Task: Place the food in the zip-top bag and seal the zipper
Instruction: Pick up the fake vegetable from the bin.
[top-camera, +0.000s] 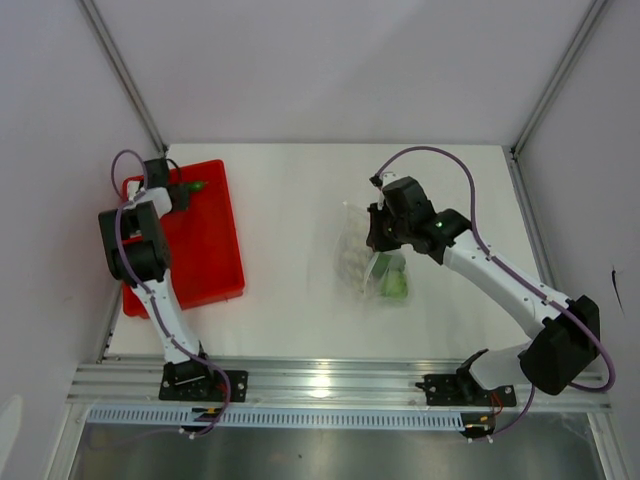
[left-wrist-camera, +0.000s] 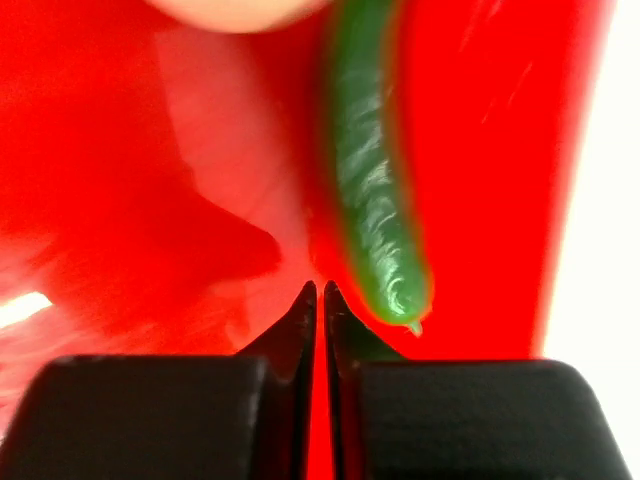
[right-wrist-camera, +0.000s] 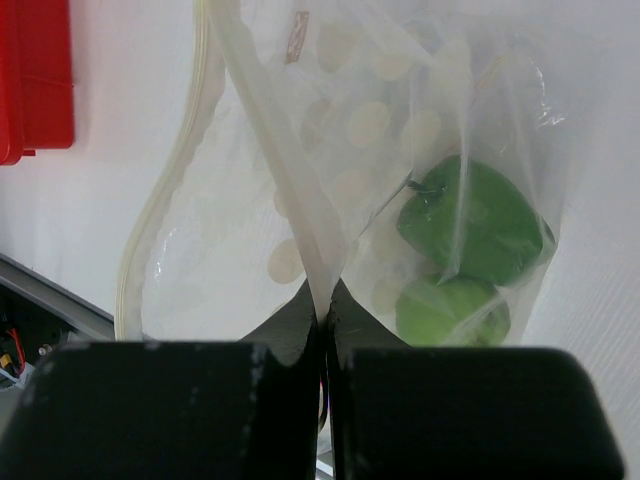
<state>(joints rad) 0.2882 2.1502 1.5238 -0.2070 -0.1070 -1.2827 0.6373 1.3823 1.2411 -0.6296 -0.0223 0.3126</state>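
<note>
In the top view the clear zip-top bag (top-camera: 358, 250) lies mid-table, with green food (top-camera: 392, 280) inside it. My right gripper (top-camera: 380, 235) is shut on the bag's mouth edge. In the right wrist view the gripper (right-wrist-camera: 325, 300) pinches the zipper strip (right-wrist-camera: 275, 150). The bag (right-wrist-camera: 220, 250) gapes open to the left. A dark green pepper and a lime-green ball (right-wrist-camera: 450, 310) sit inside it. My left gripper (top-camera: 178, 192) is over the red tray (top-camera: 215, 260). Its jaws (left-wrist-camera: 320, 288) are shut and empty, with a green pepper (left-wrist-camera: 375, 180) just to their right.
The red tray's floor (left-wrist-camera: 120, 150) fills the left wrist view, with a pale rounded thing (left-wrist-camera: 240, 8) at the top edge. The tray's corner (right-wrist-camera: 35, 75) shows in the right wrist view. Walls enclose the table on three sides, and a metal rail (top-camera: 330, 380) runs along the near edge.
</note>
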